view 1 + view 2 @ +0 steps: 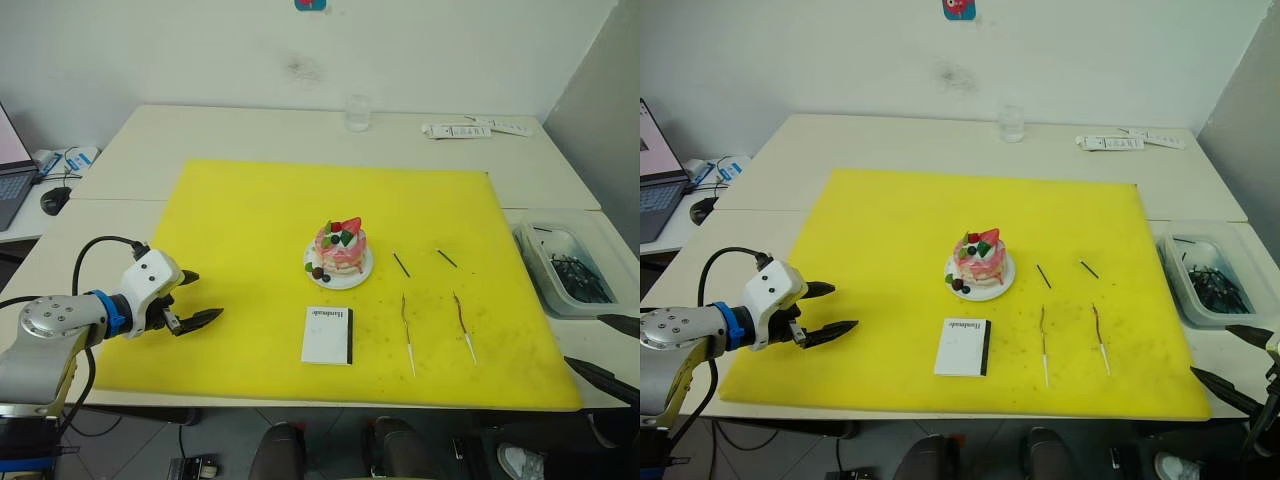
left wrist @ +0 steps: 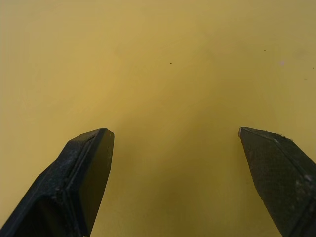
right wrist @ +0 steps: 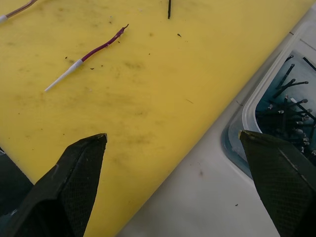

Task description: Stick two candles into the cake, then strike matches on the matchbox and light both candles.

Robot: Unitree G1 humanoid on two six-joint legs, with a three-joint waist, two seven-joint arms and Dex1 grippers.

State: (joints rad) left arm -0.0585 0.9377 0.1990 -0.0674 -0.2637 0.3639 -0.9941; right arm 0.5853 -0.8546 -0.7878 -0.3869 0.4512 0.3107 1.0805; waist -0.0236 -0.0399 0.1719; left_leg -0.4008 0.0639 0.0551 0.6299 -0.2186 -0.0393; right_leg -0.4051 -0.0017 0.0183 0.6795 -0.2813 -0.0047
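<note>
Nearest, the candles (image 1: 408, 328) look light, thin, snappable: pinch mid-stick; both the left hand (image 1: 195, 298) and the right hand (image 1: 1238, 358) gape empty.

A yellow mat (image 1: 250, 220) covers the table (image 1: 250, 130). A glass (image 1: 358, 112) stands beyond it, white strips (image 1: 470, 129) lie at the far right, and a tray (image 1: 560, 262) of dark bits sits beside the mat. A laptop (image 1: 12, 170) sits far left.

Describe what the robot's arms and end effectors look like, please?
The left arm is a silver-grey tube with a blue ring, a white housing and a looping black cable. Its left end effector has two pointed black fingers. The right end effector has the same black fingers, textured up close.
</note>
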